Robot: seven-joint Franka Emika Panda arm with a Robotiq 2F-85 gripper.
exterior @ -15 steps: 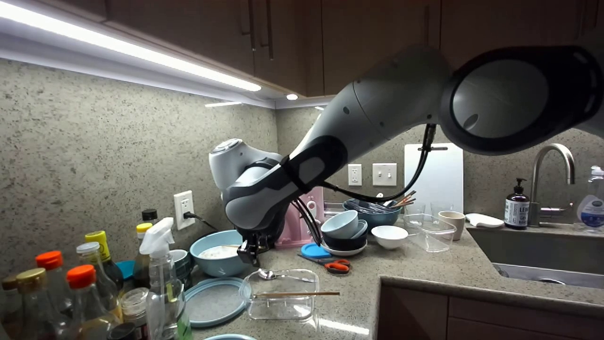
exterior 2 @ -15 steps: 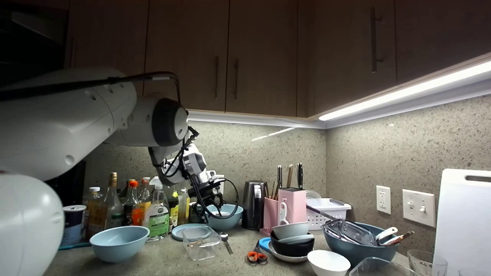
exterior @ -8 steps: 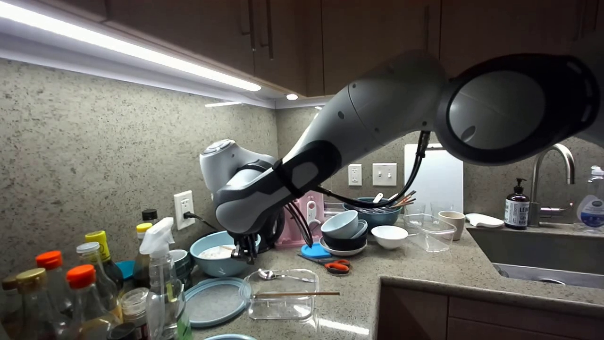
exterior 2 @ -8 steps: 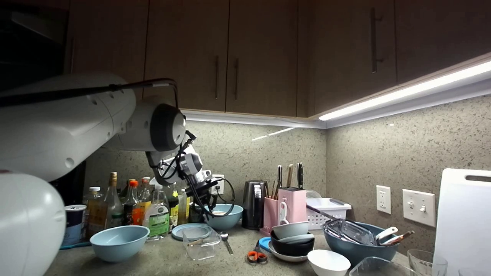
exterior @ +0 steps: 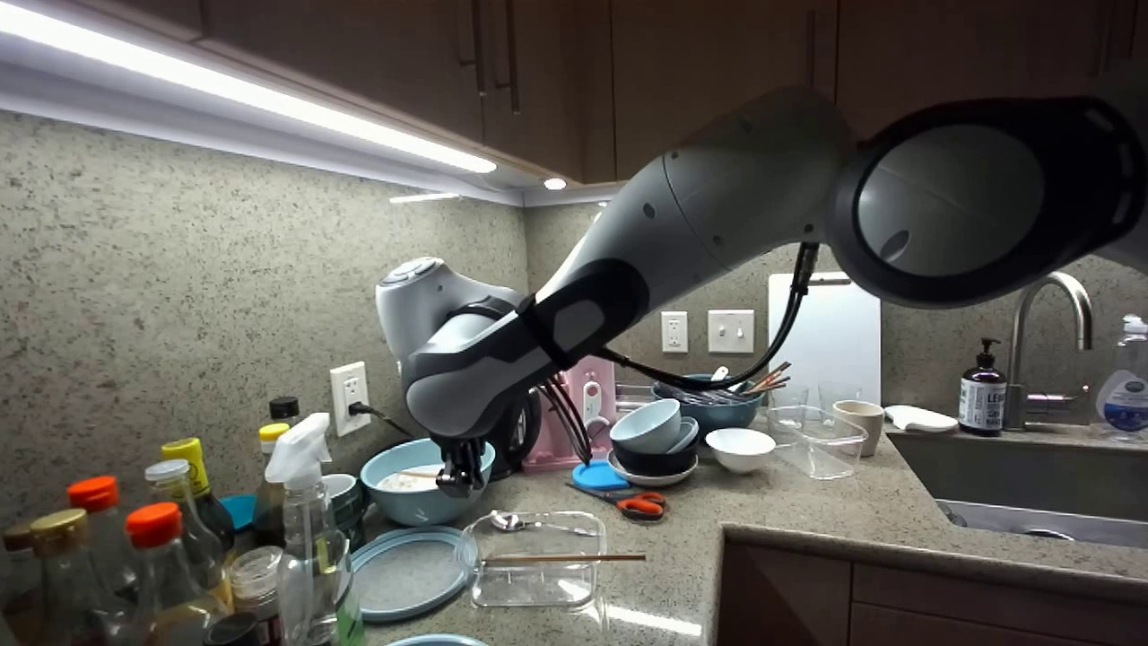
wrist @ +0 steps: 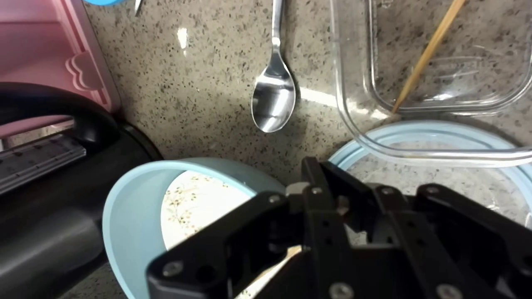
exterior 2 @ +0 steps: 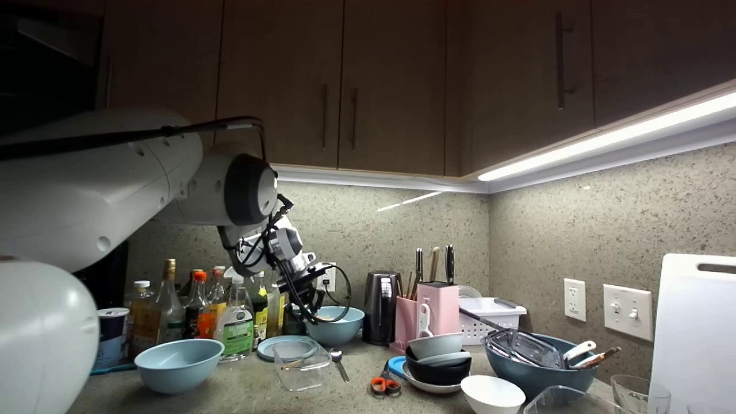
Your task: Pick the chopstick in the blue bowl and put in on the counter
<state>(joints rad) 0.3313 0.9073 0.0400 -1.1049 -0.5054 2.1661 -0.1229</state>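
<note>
The hand [exterior: 457,489] is positioned at the blue bowl [exterior: 417,511], overlapping its rim in an exterior view. It is nearly closed, most likely pinching the chopstick. The chopstick [wrist: 293,251] is in the bowl, partly hidden behind the hand. A second chopstick [exterior: 565,559] crosses a clear container [exterior: 538,583] on the table [exterior: 717,498].

Speckled desk [exterior: 671,583], on it a sky-blue bowl [exterior: 420,508] beside a black kettle [exterior 2: 379,313], pale-blue plate [exterior: 408,574], metal spoon [wrist: 273,99], clear container [exterior: 534,588], orange-handled scissors [exterior: 625,500]
</note>
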